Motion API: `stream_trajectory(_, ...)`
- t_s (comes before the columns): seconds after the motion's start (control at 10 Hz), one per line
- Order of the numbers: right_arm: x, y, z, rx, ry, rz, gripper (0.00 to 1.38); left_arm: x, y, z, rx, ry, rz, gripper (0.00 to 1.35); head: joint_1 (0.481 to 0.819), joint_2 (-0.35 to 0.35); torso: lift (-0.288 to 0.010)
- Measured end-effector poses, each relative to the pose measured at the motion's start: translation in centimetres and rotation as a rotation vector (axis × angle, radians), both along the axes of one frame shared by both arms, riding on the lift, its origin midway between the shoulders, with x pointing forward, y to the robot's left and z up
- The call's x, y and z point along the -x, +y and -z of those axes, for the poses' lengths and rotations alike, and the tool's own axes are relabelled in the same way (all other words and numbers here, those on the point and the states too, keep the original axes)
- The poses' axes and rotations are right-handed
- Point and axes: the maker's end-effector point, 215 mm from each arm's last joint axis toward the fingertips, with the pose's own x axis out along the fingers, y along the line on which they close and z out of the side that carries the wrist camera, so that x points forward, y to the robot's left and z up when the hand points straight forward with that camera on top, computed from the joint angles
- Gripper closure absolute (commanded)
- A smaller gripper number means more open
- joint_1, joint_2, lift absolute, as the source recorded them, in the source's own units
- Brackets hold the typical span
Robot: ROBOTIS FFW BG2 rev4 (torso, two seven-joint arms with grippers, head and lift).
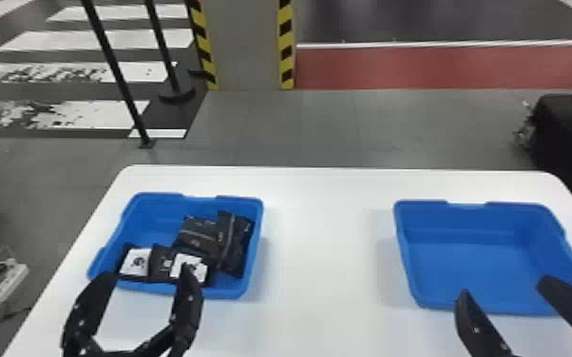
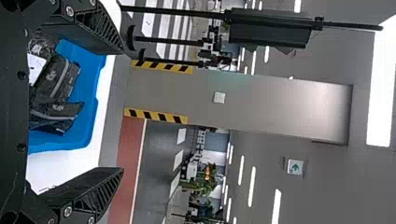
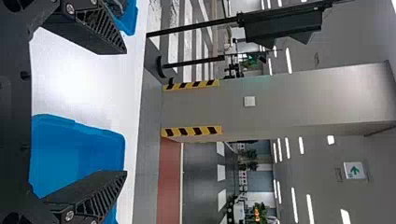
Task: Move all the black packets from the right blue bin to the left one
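My left gripper (image 1: 148, 280) stands open in front of the left blue bin (image 1: 157, 285), its fingers apart with nothing between them. Several black packets (image 1: 198, 235), some with white labels, lie in that bin toward its front and right side. At the near edge of the right blue bin (image 1: 480, 261), whose floor is bare, my right gripper (image 1: 501, 287) is also open. In the left wrist view the left gripper (image 2: 122, 112) has black packets (image 2: 58, 79) and the bin beyond it. The right wrist view has the right gripper (image 3: 126, 112) spread, with the right bin (image 3: 74, 144) beyond.
A white table (image 1: 323, 237) carries both bins, with a wide gap between them. Behind it stand a pillar (image 1: 247, 42) with striped edges and black posts (image 1: 116, 71). A dark case (image 1: 565, 137) is at the right, and a power strip (image 1: 7, 285) lies at the left.
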Motion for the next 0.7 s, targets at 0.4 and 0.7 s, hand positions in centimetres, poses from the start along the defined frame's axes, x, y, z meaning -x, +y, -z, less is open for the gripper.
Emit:
stream_trajectory(0.4,-0.2,0.0,-1.1,0.033,-0.020,0.000,0.11,0.2,0.2,-1.5,-0.022,-0.049,-0.003,0.14,0.695,0.096,-0.110)
stream_trajectory(0.7,-0.2,0.0,-1.3,0.036,-0.023,0.000,0.11,0.5,0.7,-1.7,-0.034,-0.055,-0.012,0.14,0.695,0.106,-0.110)
